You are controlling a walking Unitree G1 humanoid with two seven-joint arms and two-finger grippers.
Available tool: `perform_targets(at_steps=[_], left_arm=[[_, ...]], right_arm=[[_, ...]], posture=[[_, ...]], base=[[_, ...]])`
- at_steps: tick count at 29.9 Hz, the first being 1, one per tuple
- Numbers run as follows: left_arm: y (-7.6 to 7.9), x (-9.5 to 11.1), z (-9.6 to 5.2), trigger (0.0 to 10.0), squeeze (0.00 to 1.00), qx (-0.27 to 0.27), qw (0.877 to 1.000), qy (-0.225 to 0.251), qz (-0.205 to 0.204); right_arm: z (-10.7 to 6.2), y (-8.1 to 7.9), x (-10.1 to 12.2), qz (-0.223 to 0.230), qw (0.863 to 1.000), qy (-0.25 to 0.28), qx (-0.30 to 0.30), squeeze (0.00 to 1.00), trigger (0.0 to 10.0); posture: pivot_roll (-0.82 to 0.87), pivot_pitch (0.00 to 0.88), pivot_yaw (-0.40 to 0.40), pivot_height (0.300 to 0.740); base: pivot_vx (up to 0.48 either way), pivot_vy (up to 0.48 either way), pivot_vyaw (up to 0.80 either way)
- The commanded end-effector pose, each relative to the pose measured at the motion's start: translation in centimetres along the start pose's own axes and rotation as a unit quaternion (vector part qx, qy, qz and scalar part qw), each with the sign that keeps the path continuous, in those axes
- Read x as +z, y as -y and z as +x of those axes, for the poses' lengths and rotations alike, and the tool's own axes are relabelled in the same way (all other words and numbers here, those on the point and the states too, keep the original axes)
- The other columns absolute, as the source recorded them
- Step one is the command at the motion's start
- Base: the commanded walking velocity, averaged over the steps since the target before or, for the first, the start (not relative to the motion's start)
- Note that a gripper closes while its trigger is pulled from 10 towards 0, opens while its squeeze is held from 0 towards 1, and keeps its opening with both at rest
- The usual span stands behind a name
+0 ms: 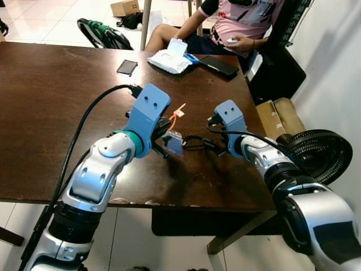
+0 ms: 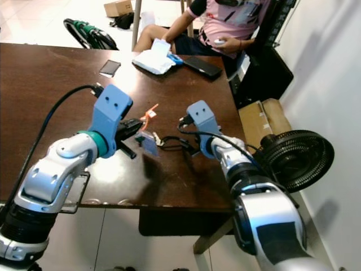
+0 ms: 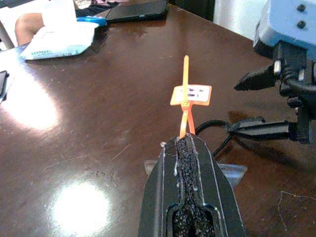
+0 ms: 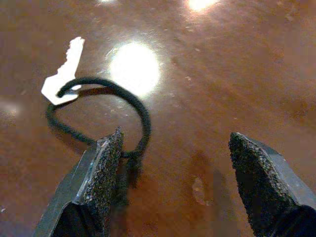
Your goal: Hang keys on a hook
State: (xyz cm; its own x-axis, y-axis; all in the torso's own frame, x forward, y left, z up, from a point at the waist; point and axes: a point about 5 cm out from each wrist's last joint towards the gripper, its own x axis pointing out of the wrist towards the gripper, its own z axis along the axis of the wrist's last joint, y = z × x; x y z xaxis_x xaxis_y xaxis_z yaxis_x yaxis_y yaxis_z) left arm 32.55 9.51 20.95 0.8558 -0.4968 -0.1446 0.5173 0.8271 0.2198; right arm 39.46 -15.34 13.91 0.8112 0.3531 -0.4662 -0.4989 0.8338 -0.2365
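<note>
On the dark brown table (image 1: 56, 101) lies a silver key (image 4: 63, 74) on a black cord loop (image 4: 133, 98), also seen as the black cord loop (image 1: 194, 141) between my two grippers. My right gripper (image 4: 173, 138) hovers open just above the cord, with one finger (image 4: 106, 163) over the loop's near end. My left gripper (image 3: 185, 140) is shut on a small clear hook piece (image 1: 174, 142) with an orange tie and tag (image 3: 190, 94), held a little above the table, left of the cord.
A person in a pink shirt (image 1: 242, 22) sits at the far side. In front of them are a white tissue pack (image 1: 169, 59), a black phone (image 1: 219, 65) and a small dark device (image 1: 127, 67). A fan (image 1: 318, 152) and a cardboard box (image 1: 279, 116) stand on the floor to the right.
</note>
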Motion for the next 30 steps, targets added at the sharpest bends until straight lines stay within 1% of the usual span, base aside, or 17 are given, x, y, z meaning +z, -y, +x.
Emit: perform_targets(at_steps=[1,3,4,5,6,11,12,13,17,18,19,20,21,22,30], left_arm=[[0.2,-0.3,0.1,10.0,0.0,-0.005,1.0,-0.009,-0.001],[0.2,-0.3,0.1,10.0,0.0,-0.005,1.0,-0.009,-0.001],[0.2,-0.3,0.1,10.0,0.0,-0.005,1.0,-0.009,-0.001],[0.2,-0.3,0.1,10.0,0.0,-0.005,1.0,-0.009,-0.001],[0.3,-0.4,0.1,10.0,0.0,-0.006,1.0,-0.009,-0.001],[0.3,-0.4,0.1,10.0,0.0,-0.006,1.0,-0.008,-0.002],[0.3,-0.4,0.1,10.0,0.0,-0.006,1.0,-0.008,-0.002],[0.3,-0.4,0.1,10.0,0.0,-0.006,1.0,-0.008,-0.002],[0.3,-0.4,0.1,10.0,0.0,-0.006,1.0,-0.008,-0.002],[0.4,-0.4,0.1,10.0,0.0,-0.006,1.0,-0.008,-0.003],[0.4,-0.4,0.1,10.0,0.0,-0.006,1.0,-0.008,-0.003],[0.4,-0.4,0.1,10.0,0.0,-0.006,1.0,-0.008,-0.003],[0.4,-0.4,0.1,10.0,0.0,-0.006,1.0,-0.008,-0.003],[0.4,-0.4,0.1,10.0,0.0,-0.005,1.0,-0.008,-0.003],[0.4,-0.4,0.2,10.0,0.0,-0.004,1.0,-0.007,-0.003]], right_arm=[[0.1,-0.6,-1.2,-0.012,0.999,-0.026,0.018,0.0,10.0],[0.1,-0.6,-1.2,-0.012,0.999,-0.026,0.018,0.0,10.0],[0.2,-0.8,-1.7,-0.026,0.999,-0.038,0.019,0.0,10.0],[0.2,-0.8,-1.7,-0.026,0.999,-0.038,0.019,0.0,10.0],[0.2,-0.8,-2.1,-0.037,0.998,-0.049,0.017,0.0,10.0],[0.1,-0.9,-2.6,-0.049,0.997,-0.061,0.016,0.0,10.0],[0.2,-1.0,-2.8,-0.053,0.996,-0.064,0.019,0.0,9.7],[0.2,-1.1,-2.9,-0.059,0.996,-0.069,0.023,0.0,7.9],[0.2,-1.2,-3.1,-0.063,0.995,-0.072,0.025,0.0,7.9],[0.2,-1.3,-3.2,-0.067,0.995,-0.075,0.028,0.0,4.9],[0.2,-1.3,-3.3,-0.07,0.994,-0.077,0.029,0.0,4.4],[0.2,-1.3,-3.3,-0.07,0.994,-0.077,0.029,0.0,4.4],[0.2,-1.3,-3.4,-0.072,0.994,-0.079,0.03,0.0,1.3],[0.2,-1.4,-3.5,-0.074,0.993,-0.081,0.031,0.0,0.0],[0.2,-1.4,-3.7,-0.078,0.993,-0.087,0.032,0.0,0.0]], posture=[[0.11,0.0,0.045,0.74],[0.11,0.0,0.045,0.74],[0.11,0.0,0.044,0.74],[0.11,0.0,0.044,0.74],[0.11,0.0,0.042,0.74],[0.11,0.0,0.041,0.74],[0.11,0.0,0.038,0.74],[0.11,0.0,0.038,0.74],[0.11,0.0,0.038,0.74],[0.11,0.0,0.039,0.74],[0.11,0.0,0.039,0.74],[0.11,0.0,0.039,0.74],[0.11,0.0,0.037,0.74],[0.11,0.0,0.035,0.74],[0.11,0.0,0.033,0.74]], base=[[0.0,0.0,0.0],[0.0,0.0,0.0],[0.0,0.0,0.0],[0.0,0.0,0.0],[0.0,0.0,0.0],[0.0,0.0,0.0],[0.0,0.0,0.0],[0.0,0.0,0.0],[0.0,0.0,0.0],[0.0,0.0,0.0],[0.0,0.0,0.0],[0.0,0.0,0.0],[0.0,0.0,0.0],[0.0,0.0,0.0],[0.0,0.0,0.0]])
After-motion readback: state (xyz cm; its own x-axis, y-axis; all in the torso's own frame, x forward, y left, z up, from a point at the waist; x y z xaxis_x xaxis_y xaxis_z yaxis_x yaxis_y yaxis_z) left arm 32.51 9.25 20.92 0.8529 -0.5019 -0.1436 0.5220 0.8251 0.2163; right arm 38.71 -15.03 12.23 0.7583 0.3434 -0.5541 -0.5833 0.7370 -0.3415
